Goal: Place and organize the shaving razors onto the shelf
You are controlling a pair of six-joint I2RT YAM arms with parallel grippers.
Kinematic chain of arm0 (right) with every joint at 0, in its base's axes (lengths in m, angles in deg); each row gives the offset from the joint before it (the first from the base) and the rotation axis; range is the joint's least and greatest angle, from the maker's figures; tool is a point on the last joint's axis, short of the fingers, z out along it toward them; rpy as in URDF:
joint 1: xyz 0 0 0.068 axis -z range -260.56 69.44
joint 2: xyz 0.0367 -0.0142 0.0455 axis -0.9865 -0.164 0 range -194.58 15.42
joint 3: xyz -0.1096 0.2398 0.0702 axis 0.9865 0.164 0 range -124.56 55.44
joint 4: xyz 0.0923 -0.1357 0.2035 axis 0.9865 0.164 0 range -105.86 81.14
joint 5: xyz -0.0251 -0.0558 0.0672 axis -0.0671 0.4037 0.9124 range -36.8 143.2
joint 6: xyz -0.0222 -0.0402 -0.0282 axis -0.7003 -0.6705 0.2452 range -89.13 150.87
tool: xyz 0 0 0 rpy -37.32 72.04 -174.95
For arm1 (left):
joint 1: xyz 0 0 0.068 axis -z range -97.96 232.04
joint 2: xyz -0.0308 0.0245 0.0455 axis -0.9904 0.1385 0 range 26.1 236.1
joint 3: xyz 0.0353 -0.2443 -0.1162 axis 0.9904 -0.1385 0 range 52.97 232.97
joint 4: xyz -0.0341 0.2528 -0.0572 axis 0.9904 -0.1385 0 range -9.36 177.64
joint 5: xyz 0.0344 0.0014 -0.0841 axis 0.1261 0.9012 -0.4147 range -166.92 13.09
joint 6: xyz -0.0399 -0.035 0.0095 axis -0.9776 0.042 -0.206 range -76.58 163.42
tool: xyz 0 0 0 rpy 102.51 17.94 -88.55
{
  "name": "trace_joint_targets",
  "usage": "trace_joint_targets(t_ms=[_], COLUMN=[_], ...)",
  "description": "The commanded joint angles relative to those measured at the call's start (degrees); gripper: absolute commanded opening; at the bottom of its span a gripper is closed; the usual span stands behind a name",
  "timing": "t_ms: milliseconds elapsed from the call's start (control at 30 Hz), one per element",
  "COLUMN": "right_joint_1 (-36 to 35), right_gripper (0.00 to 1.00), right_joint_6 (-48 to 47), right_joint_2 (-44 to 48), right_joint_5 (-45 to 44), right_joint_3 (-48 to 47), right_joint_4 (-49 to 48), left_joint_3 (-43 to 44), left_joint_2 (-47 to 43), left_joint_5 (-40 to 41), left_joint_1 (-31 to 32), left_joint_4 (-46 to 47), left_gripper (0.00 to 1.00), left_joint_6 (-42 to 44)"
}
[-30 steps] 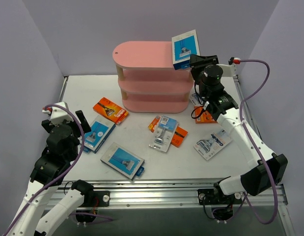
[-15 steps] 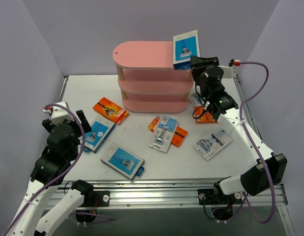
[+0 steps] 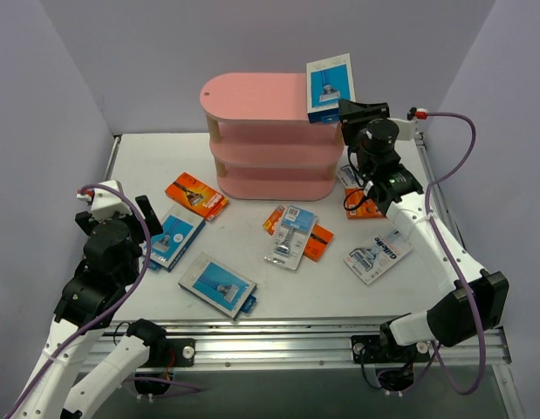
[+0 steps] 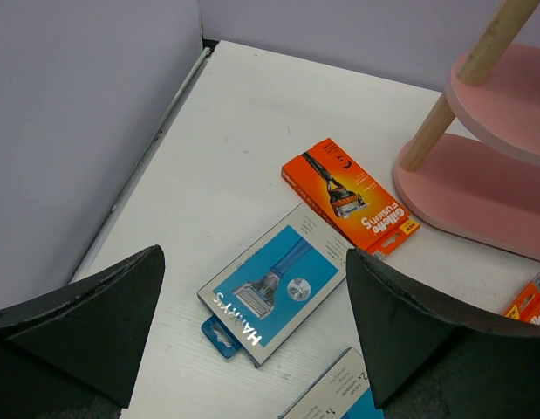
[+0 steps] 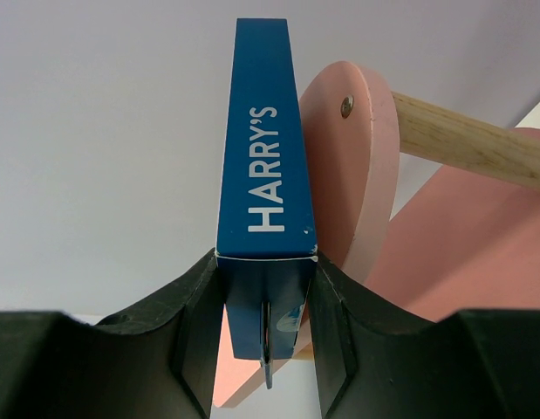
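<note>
The pink shelf (image 3: 252, 96) stands at the back of the table. My right gripper (image 3: 344, 112) is shut on a blue-and-white razor box (image 3: 329, 87), holding it flat at the right end of the top board. In the right wrist view the box (image 5: 265, 131) sits edge-on between the fingers (image 5: 195, 323), next to the board's rim (image 5: 348, 166). My left gripper (image 4: 252, 332) is open above another blue box (image 4: 274, 284) lying flat on the table, with an orange card (image 4: 350, 196) beyond it.
A third blue box (image 3: 217, 284) lies near the front. A clear blister pack (image 3: 291, 234) rests over orange cards (image 3: 317, 240) mid-table. Another blister pack (image 3: 378, 253) lies to the right. More packs (image 3: 364, 208) lie under the right arm. Side walls stand close.
The right wrist has shifted very slightly with the box still in its grip at the shelf's right end. The left arm has not moved.
</note>
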Motion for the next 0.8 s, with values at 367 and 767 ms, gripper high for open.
trace_joint_targets(t_ms=[367, 767], right_joint_1=[0.43, 0.52], right_gripper=[0.0, 0.43], right_joint_6=[0.41, 0.76], right_joint_2=[-0.54, -0.1], right_joint_5=[3.15, 3.41], right_joint_3=[3.1, 3.98], right_joint_4=[-0.05, -0.14], left_joint_3=[0.15, 0.15], left_joint_2=[0.13, 0.13], left_joint_5=[-0.91, -1.27], left_joint_1=[-0.14, -0.22], left_joint_4=[2.41, 2.41], left_gripper=[0.94, 0.94], left_joint_6=[0.23, 0.23])
